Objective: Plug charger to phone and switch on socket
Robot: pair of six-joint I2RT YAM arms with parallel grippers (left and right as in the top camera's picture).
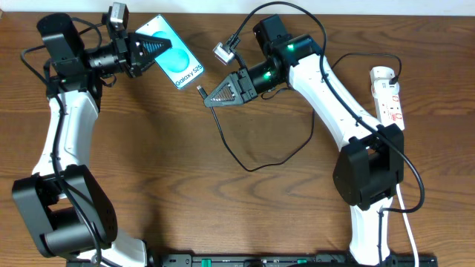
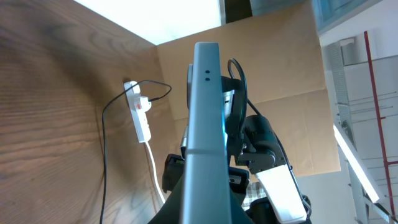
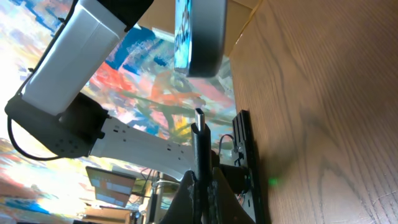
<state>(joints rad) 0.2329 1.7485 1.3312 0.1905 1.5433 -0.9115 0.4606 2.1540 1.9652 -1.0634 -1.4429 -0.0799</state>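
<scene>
Phone (image 2: pixel 206 124) edge-on, clamped between the left gripper's (image 1: pixel 159 50) fingers and held off the table (image 1: pixel 148 148). Charger (image 3: pixel 199 134) plug tip pinched in the right gripper (image 1: pixel 214 96), poking out past its fingertips. It is aimed at the phone's lower edge, just short of it, not touching. Cable slack loops on the table below the right gripper. Socket (image 1: pixel 389 93) lies well to the right of that gripper, beyond its arm, with a black cable running into it.
</scene>
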